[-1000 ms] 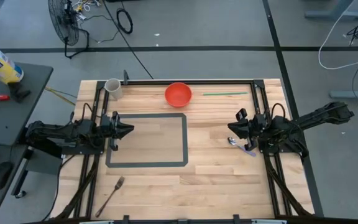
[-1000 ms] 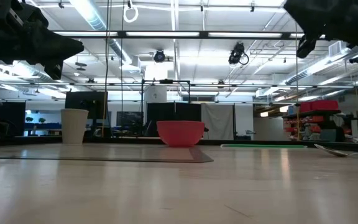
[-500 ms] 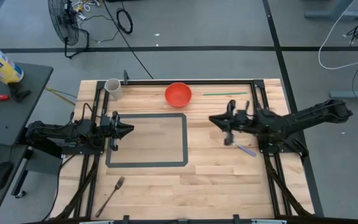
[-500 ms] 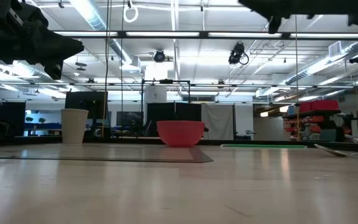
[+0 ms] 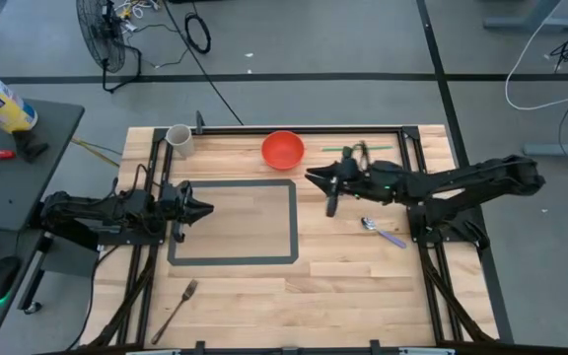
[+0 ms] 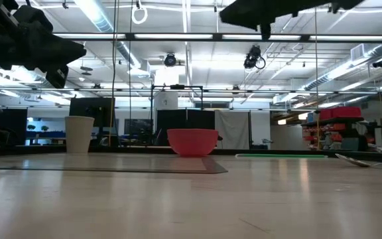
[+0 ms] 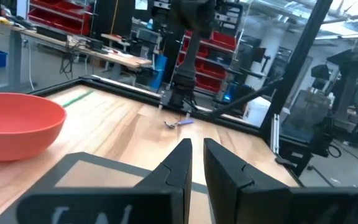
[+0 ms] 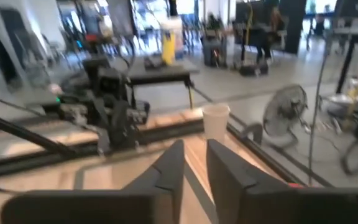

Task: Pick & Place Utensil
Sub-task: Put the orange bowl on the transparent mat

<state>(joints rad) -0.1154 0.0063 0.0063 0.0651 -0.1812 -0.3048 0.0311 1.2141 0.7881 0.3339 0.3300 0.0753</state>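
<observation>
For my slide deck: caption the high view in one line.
Right gripper reaches toward the red bowl, spoon behind it; left gripper waits at the taped rectangle.

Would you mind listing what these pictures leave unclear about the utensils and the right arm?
- Fork: high view only; too small to show its tines. The low view misses it.
- Spoon: low view shows just a sliver at the picture's right edge; tiny in the left wrist view.
- Right gripper: low view cuts it off at the top edge; the right wrist view is motion-blurred.
</observation>
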